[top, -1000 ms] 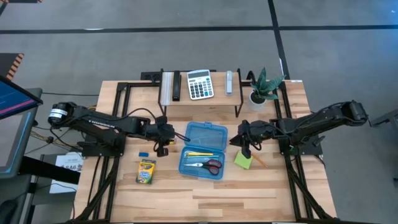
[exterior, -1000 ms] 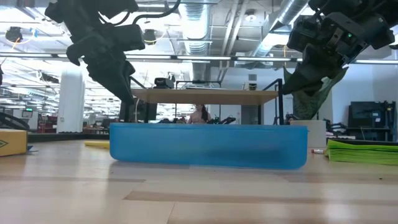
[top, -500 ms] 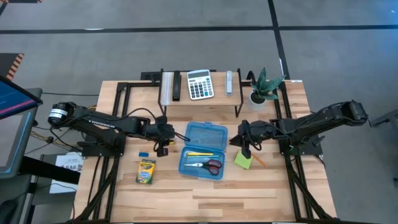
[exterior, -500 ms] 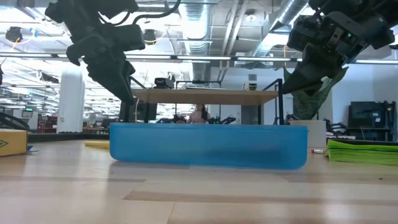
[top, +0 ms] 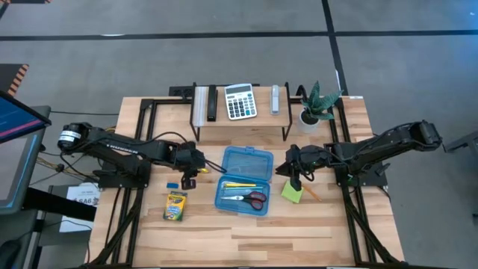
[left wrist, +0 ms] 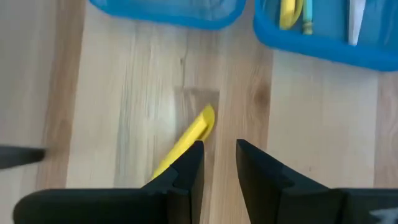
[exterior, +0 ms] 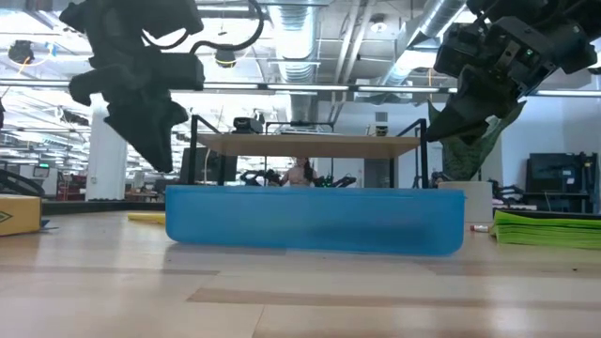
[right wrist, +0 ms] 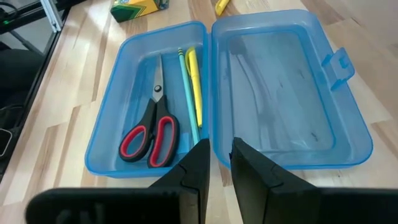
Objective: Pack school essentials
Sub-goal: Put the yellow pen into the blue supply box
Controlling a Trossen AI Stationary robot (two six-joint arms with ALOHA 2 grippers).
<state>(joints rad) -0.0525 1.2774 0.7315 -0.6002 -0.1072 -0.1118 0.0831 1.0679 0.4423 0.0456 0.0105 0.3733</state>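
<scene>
Seen from above, a light wooden table (top: 246, 228) holds an open blue plastic pencil case (top: 243, 180) at its middle, with a robot arm reaching in from each side. Compared with a second ago, the left gripper (top: 186, 174) has drawn back from the case, moving slightly away from its lid edge and toward the small blue eraser (top: 172, 184); in the level view its dark bulk has shifted outward, away from the case wall. Its fingers are nearly pressed together, a narrow gap between them, and pinch nothing. This suggests the left arm is lining up over the next loose item rather than carrying one. That item appears to be a yellow highlighter (left wrist: 186, 142), lying flat on the bare table just beside the case; in the left wrist view it sits right ahead of the gripper, its near end tucked beside one fingertip, not between the fingers. Already inside the case tray are red-handled scissors (right wrist: 150, 134), a yellow highlighter (right wrist: 194, 87) and a thin teal pencil (right wrist: 186, 94). Still unpacked are the crayon box (top: 175, 205) near the table's front left, the eraser, and the lime-green sticky-note pad (top: 292, 193). The right gripper (top: 296, 180) hovers unmoved at the case's right edge, just above the pad, fingers close together and empty.
</scene>
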